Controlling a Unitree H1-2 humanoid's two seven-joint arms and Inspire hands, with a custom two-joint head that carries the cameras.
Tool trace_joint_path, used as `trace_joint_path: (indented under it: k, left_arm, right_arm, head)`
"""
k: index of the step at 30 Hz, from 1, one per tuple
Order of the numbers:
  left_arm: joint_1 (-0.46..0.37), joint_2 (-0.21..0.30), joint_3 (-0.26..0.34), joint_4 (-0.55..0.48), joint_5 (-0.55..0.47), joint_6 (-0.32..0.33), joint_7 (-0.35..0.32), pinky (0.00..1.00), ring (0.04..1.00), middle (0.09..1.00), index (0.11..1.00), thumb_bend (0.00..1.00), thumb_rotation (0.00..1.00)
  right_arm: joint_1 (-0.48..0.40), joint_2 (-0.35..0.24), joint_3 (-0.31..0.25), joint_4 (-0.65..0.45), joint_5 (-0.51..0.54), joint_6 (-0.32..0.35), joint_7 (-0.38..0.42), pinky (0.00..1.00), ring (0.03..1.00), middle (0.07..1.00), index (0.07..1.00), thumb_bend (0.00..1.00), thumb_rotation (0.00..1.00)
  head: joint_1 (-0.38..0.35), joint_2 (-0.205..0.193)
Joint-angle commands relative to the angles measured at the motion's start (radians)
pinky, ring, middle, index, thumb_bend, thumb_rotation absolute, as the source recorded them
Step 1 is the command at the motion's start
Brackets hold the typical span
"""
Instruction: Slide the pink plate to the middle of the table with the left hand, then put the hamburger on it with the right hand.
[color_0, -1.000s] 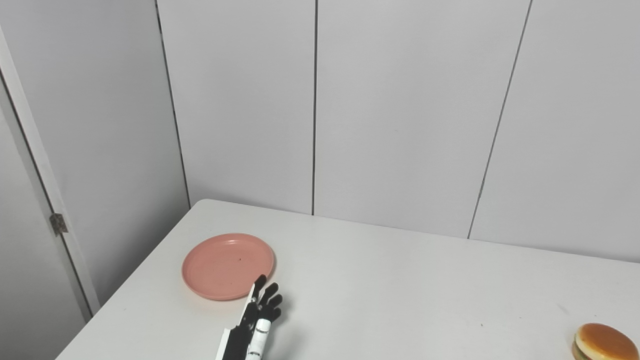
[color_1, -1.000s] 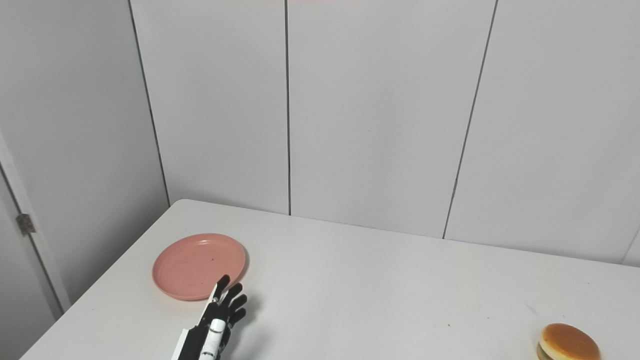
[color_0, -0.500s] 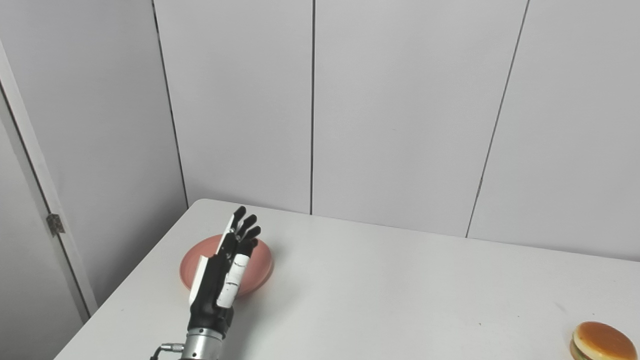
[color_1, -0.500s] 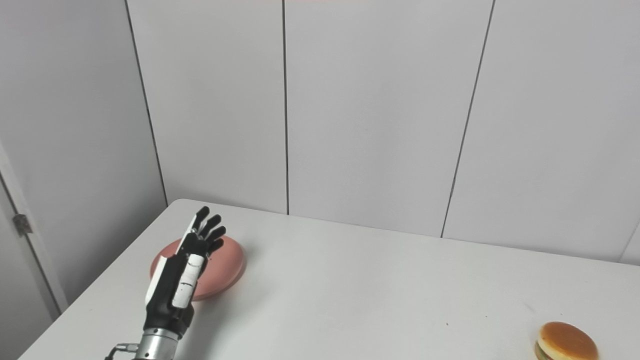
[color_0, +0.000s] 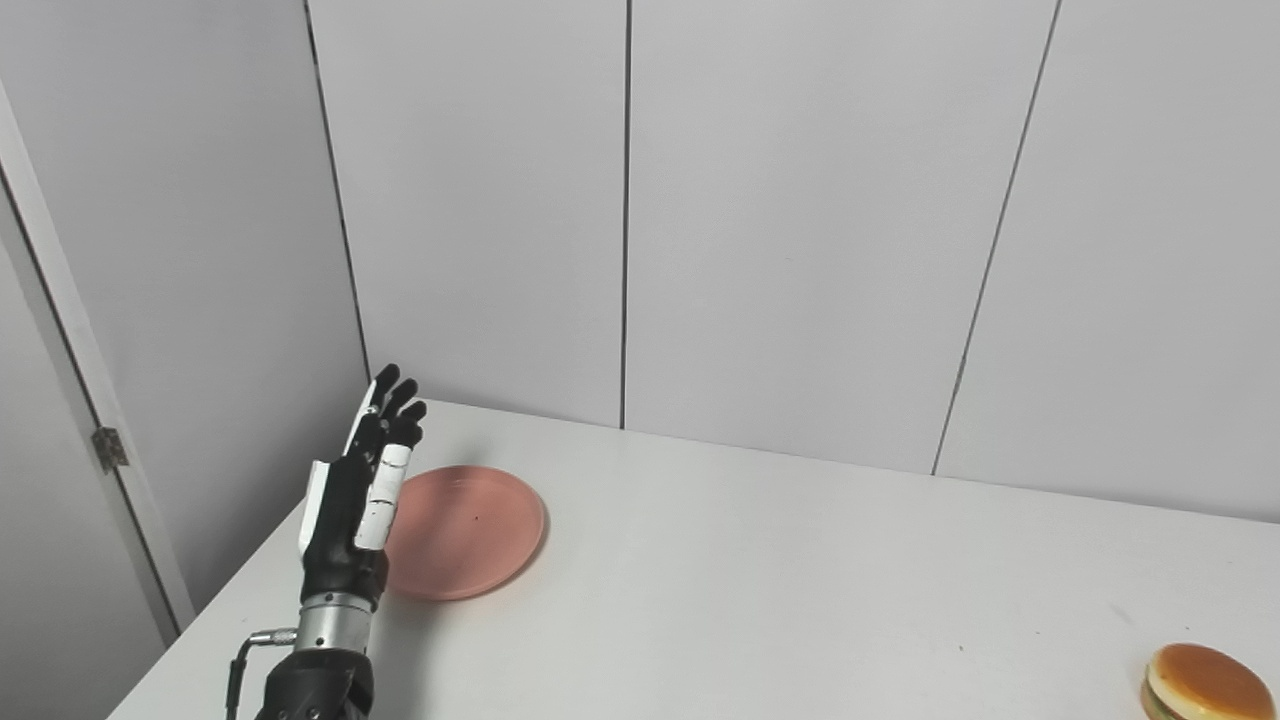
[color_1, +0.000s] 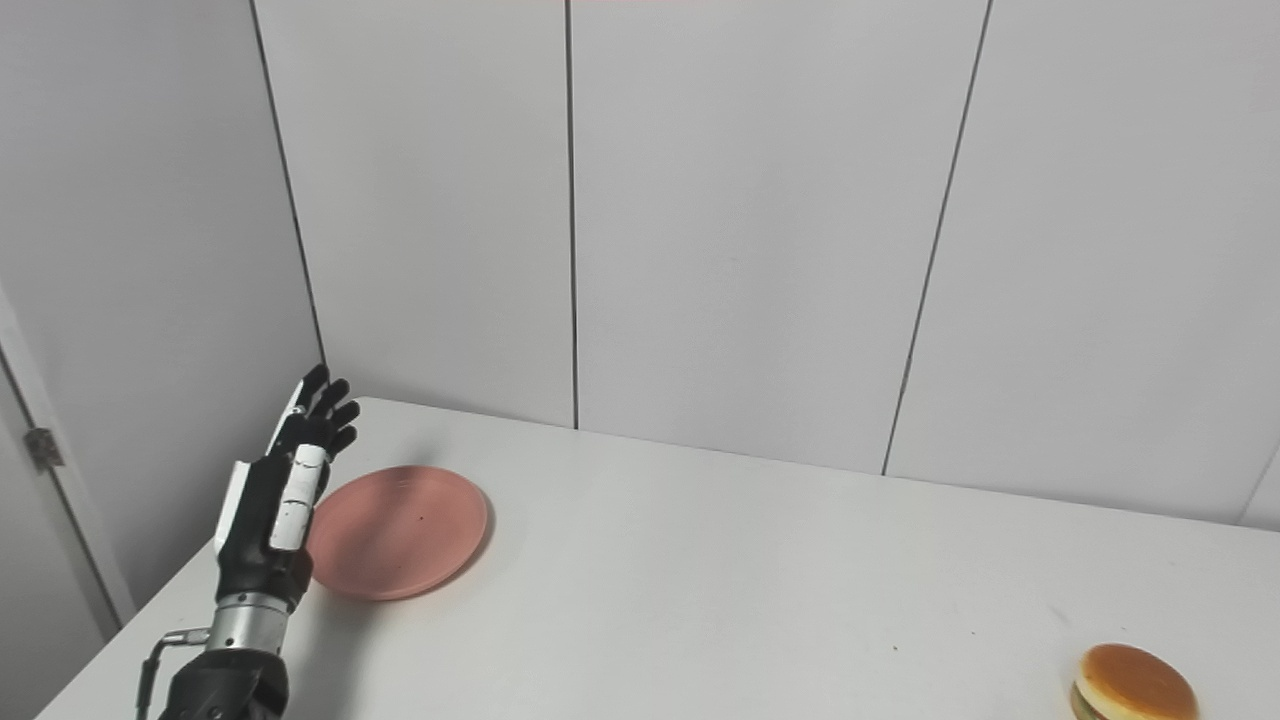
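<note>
I am at the first step, the sliding of the pink plate (color_0: 465, 530), and the push itself is not yet begun. My left robot hand (color_0: 358, 495) stands upright at the plate's left rim, fingers (color_0: 395, 395) stretched upward and a little apart, holding nothing. It seems raised above the worktop (color_0: 760, 590), on the outer side of the plate; I cannot tell if the palm touches the rim.

The plate lies flat near the far left corner of the worktop, well apart from the middle. The hamburger (color_1: 1135, 682) sits at the near right edge, far from the plate. My right robot hand is not in view.

For the next move I judge that I must lower the left robot hand until its side or palm meets the left rim, and then push toward the right and a little toward me. The plate is shallow, so the contact must be low, otherwise the hand may pass over it or tip it.
</note>
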Motion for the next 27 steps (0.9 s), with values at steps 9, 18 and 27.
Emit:
trace_joint_path:
  k: [9,18,27]
  left_arm:
    - [-0.097,0.069,0.003,0.17,0.017,-0.125,0.026,0.92,0.923,0.929,0.923,0.79,0.91]
    - [-0.144,0.108,0.029,0.264,-0.067,-0.08,0.01,0.91,0.912,0.919,0.912,0.77,0.89]
    - [-0.221,0.129,0.021,0.456,-0.042,-0.166,0.042,0.89,0.9,0.912,0.895,0.72,0.91]
  right_arm:
    - [0.007,-0.012,-0.008,0.118,0.035,0.006,0.059,0.96,0.914,0.893,0.92,0.85,0.92]
    - [0.041,-0.024,-0.01,0.08,0.048,0.001,0.08,1.0,0.944,0.92,0.959,0.78,0.99]
    - [0.029,-0.038,-0.028,0.088,0.064,0.036,0.071,1.0,0.937,0.911,0.945,0.8,1.0]
  head:
    - [0.07,-0.054]
    - [0.084,-0.033]
    - [0.152,-0.013]
